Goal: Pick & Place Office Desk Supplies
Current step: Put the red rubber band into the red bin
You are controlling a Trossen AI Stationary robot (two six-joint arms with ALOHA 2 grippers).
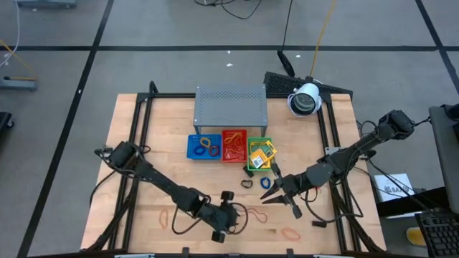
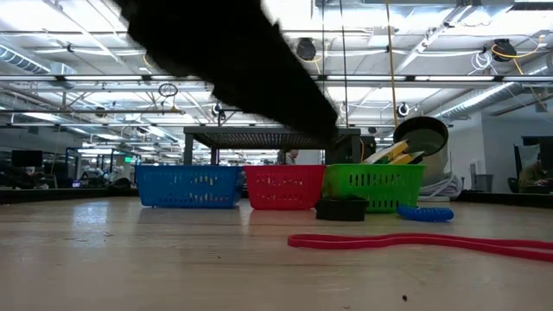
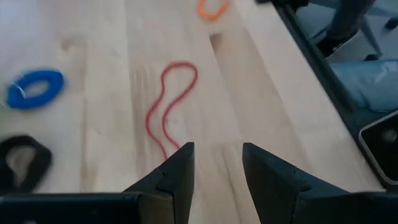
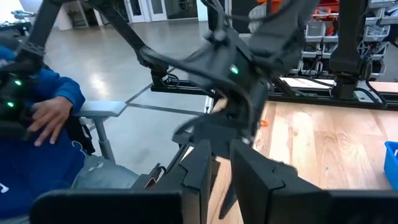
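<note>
I can read no label or writing anywhere, not even on the yellow-and-green packets (image 1: 262, 155) poking out of the slatted green plastic tray (image 1: 251, 145). My left gripper (image 3: 217, 171) hangs low over the pale wood-grain table (image 1: 143, 215) near its front edge, its dark blocky fingers parted and empty, with a thin looped red rubber band (image 3: 169, 104) lying just ahead, beside a fat blue ring (image 3: 35, 88) and a black ring (image 3: 22, 160). My right gripper (image 1: 276, 198) hovers tilted by the blue ring, fingers narrowly parted; they grip nothing.
</note>
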